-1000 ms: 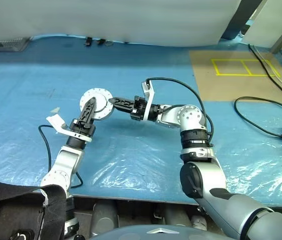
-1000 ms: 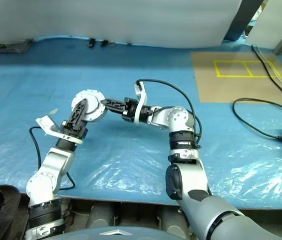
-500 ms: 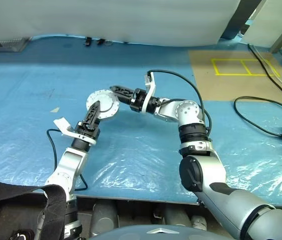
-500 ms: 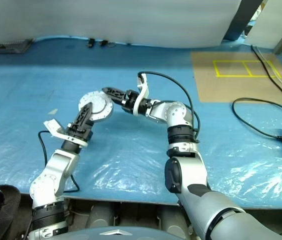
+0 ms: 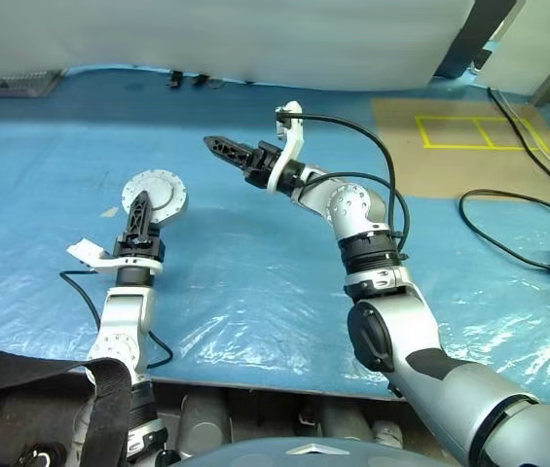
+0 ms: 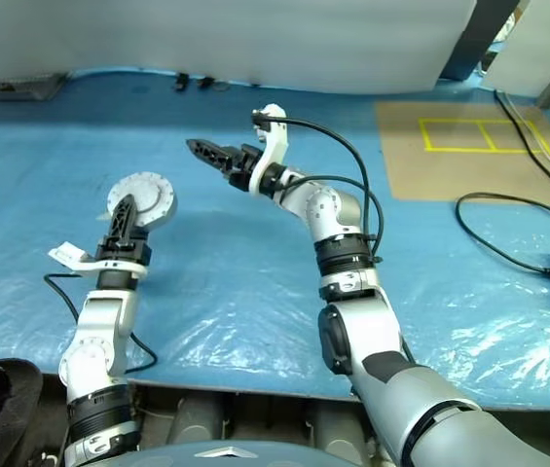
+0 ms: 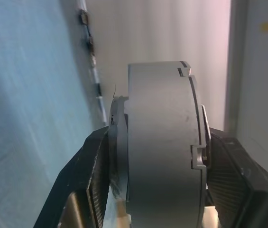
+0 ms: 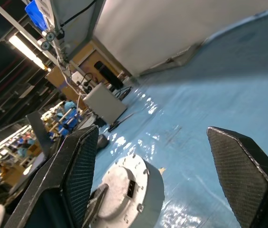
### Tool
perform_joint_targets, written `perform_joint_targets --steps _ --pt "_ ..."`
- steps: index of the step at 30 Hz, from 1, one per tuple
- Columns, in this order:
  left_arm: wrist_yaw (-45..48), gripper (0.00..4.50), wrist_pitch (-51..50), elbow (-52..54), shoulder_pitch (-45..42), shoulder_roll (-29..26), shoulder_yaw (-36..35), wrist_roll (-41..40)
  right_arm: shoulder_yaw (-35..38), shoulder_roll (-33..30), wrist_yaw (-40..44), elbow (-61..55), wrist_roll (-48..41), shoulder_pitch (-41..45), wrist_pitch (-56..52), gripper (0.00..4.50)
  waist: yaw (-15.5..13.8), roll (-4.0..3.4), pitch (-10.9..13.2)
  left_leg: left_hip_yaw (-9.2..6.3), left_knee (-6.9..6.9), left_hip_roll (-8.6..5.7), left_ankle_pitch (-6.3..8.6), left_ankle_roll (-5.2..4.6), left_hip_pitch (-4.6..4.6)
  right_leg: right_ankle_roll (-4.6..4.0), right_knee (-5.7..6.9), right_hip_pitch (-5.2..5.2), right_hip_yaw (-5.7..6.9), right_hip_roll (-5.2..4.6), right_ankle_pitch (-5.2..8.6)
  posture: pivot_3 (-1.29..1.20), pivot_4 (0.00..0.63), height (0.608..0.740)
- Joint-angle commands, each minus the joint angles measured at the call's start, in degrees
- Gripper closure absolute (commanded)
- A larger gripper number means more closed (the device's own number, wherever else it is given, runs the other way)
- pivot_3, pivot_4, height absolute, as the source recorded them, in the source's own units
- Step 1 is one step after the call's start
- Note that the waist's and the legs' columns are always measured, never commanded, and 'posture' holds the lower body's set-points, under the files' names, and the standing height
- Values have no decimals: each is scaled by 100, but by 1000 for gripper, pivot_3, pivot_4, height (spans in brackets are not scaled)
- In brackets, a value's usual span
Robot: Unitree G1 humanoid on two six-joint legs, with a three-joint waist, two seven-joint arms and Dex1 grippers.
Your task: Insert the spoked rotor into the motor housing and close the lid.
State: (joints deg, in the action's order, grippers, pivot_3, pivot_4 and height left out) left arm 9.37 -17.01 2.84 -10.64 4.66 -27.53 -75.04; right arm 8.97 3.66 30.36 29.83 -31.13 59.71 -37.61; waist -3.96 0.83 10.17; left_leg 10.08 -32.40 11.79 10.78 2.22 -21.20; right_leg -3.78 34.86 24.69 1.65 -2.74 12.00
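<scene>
In the left wrist view the left gripper [image 7: 155,190] clamped the motor housing [image 7: 160,142] across its flat faces, edge-on; the left eye view showed its round flanged face [image 5: 154,190] left of centre, disc about level. The right gripper [image 5: 218,145], upper centre, stood wide open and empty.

Workshop, blue tarp [image 5: 255,282], taped board [image 5: 479,131]

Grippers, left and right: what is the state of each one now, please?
Left gripper: shut on the round motor housing, one finger on each flat face.
Right gripper: open, holding nothing, raised above the blue sheet.
</scene>
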Motion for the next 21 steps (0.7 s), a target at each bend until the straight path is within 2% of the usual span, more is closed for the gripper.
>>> perform_joint_targets --steps 1,3,7,18,19,21 --pt "-107 1902 997 -265 -438 -37 -317 702 4 -171 -174 301 313 407 554 683 11 12 4 0 -5 0 0 0 0 -3 0 -1 0 2 -3 0 150 740" --pt "-168 1902 1457 -628 -649 -104 -469 1066 -90 -237 -110 544 486 540 795 683 33 15 4 -1 -11 0 0 0 2 -2 0 -5 -1 2 -6 0 150 740" --pt "-203 1902 1933 -1039 -987 -179 -798 1173 -51 -203 25 715 488 714 958 683 85 32 14 -3 -8 0 0 0 -2 -1 -1 -2 -2 8 -8 0 150 740" --pt "-455 1902 2093 -1833 -1130 -547 -1064 1609 -209 -51 270 214 422 401 610 683 93 39 15 -5 -32 9 1 -1 -9 -9 19 1 0 9 -10 0 150 740" --pt "-476 1348 2108 -1815 -1129 -544 -1087 1609 -210 -51 269 235 442 402 631 637 94 38 15 -5 -35 8 1 -1 -6 -13 25 1 -1 9 -9 0 150 740" --pt "-530 796 2165 -1789 -1141 -535 -1132 1638 -225 -55 276 293 473 421 662 637 93 38 15 -5 -44 8 1 -1 -3 -34 38 1 -2 7 1 0 150 740"
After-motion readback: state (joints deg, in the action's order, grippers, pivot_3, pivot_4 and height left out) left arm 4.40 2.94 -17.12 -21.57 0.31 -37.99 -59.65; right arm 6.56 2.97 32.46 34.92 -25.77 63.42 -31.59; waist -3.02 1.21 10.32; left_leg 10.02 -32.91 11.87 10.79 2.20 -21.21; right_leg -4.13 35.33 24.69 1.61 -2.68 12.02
